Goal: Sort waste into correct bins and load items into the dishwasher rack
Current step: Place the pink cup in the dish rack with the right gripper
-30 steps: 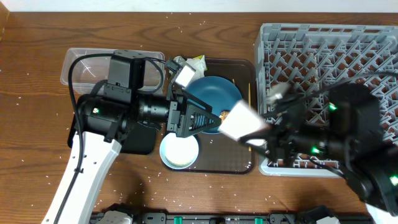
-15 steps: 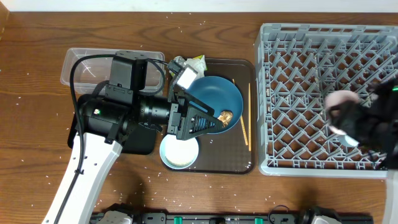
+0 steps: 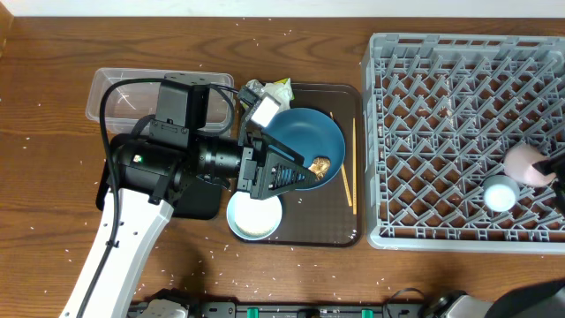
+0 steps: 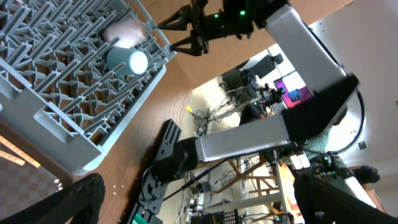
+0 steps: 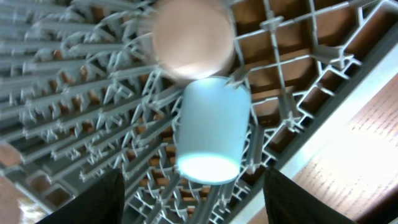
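Two items, light-blue cup (image 3: 499,193) and pink cup (image 3: 523,161), lie at 4 o'clock in the dishwasher rack (image 3: 424,106), right gripper (image 4: 171,36) open nearby. Centre your open left gripper (image 3: 305,174) over the food lump (image 3: 320,165) on the plate (image 3: 300,132).

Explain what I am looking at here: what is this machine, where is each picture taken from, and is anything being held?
Two robot arms work at a table, each ending in a two-finger gripper. One picture looks down from above; the other two come from cameras on the wrists. From above, the left gripper hovers open over a dark-blue plate carrying a brownish food lump. A white bowl and chopsticks share its brown serving tray. The grey dishwasher rack holds a pink cup and a light-blue cup. The right gripper is open beside them. Neither gripper holds anything.
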### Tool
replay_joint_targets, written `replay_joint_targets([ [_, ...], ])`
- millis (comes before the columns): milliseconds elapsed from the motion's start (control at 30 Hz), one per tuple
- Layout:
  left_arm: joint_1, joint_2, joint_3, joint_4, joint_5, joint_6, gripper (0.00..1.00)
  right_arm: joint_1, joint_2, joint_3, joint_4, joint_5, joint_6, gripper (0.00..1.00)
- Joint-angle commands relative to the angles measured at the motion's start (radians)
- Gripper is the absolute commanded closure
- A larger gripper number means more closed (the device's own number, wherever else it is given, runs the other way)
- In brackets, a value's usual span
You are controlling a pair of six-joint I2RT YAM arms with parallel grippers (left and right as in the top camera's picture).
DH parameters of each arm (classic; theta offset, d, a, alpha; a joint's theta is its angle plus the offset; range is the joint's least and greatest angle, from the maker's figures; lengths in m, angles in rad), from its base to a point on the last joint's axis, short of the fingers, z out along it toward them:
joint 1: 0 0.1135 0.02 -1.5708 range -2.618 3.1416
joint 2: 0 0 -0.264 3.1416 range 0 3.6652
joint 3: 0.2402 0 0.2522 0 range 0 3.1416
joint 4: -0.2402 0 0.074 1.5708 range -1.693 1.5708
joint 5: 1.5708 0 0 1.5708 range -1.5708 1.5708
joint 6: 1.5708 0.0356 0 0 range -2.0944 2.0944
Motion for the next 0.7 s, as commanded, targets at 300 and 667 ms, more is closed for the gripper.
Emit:
replay_joint_targets([
  [300,0.000,-0.008,0.002,-0.010,-0.025,0.013,0.02,-0.092,0.070,0.018,0.021,-0.316,-0.079,0.41],
  [667,-0.044,-0.002,0.002,-0.196,-0.992,-0.062,0.02,0.150,-0.298,0.040,-0.009,-0.583,-0.319,0.32],
])
